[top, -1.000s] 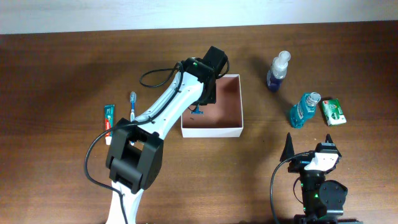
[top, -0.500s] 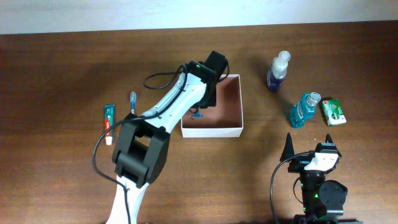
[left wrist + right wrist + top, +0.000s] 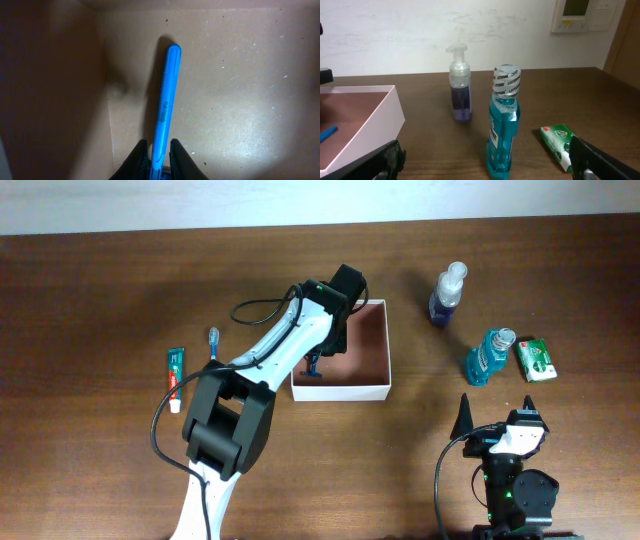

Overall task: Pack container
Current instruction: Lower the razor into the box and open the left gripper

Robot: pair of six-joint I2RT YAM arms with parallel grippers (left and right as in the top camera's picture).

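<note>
The container (image 3: 345, 388) is a square, shallow box with white walls and a pinkish-brown inside, at the table's middle. My left gripper (image 3: 322, 352) reaches into its left side, slightly open around a blue razor (image 3: 313, 369). In the left wrist view the razor's blue handle (image 3: 164, 100) runs out from between the fingers (image 3: 160, 161) over the box floor (image 3: 240, 90), close to the left wall. My right gripper (image 3: 497, 414) is open and empty at the front right, apart from every item. In the right wrist view its fingers (image 3: 487, 167) frame the mouthwash.
A blue mouthwash bottle (image 3: 487, 357), a purple pump bottle (image 3: 447, 293) and a green packet (image 3: 536, 360) stand right of the box. A toothpaste tube (image 3: 175, 377) and a toothbrush (image 3: 212, 348) lie to its left.
My left gripper has moved the blue razor a little lower and nearer the front-left of the box. The right arm has not moved.
</note>
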